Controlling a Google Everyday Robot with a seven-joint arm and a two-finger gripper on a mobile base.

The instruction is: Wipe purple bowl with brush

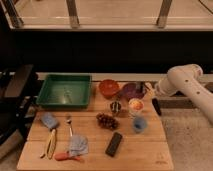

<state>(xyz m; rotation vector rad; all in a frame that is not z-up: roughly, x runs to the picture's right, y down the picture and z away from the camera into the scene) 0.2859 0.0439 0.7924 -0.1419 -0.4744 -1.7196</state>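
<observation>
The purple bowl [131, 90] sits at the back of the wooden table [145, 152], just right of the orange-red bowl [108, 87]. My white arm [186, 81] reaches in from the right. Its gripper [150, 93] is at the purple bowl's right rim, well above the table. A slim dark elongated piece [156, 106] hangs down just below the gripper, at the table's right edge. It may be the brush, but I cannot tell that, nor whether it is held.
A green tray [65, 91] stands back left. Mid-table are a small metal cup [116, 106], a white cup [135, 105], a light-blue cup [139, 124] and grapes [106, 120]. In front lie a black block [114, 144], blue cloth [77, 145], fork [69, 125] and yellow-handled tool [50, 143].
</observation>
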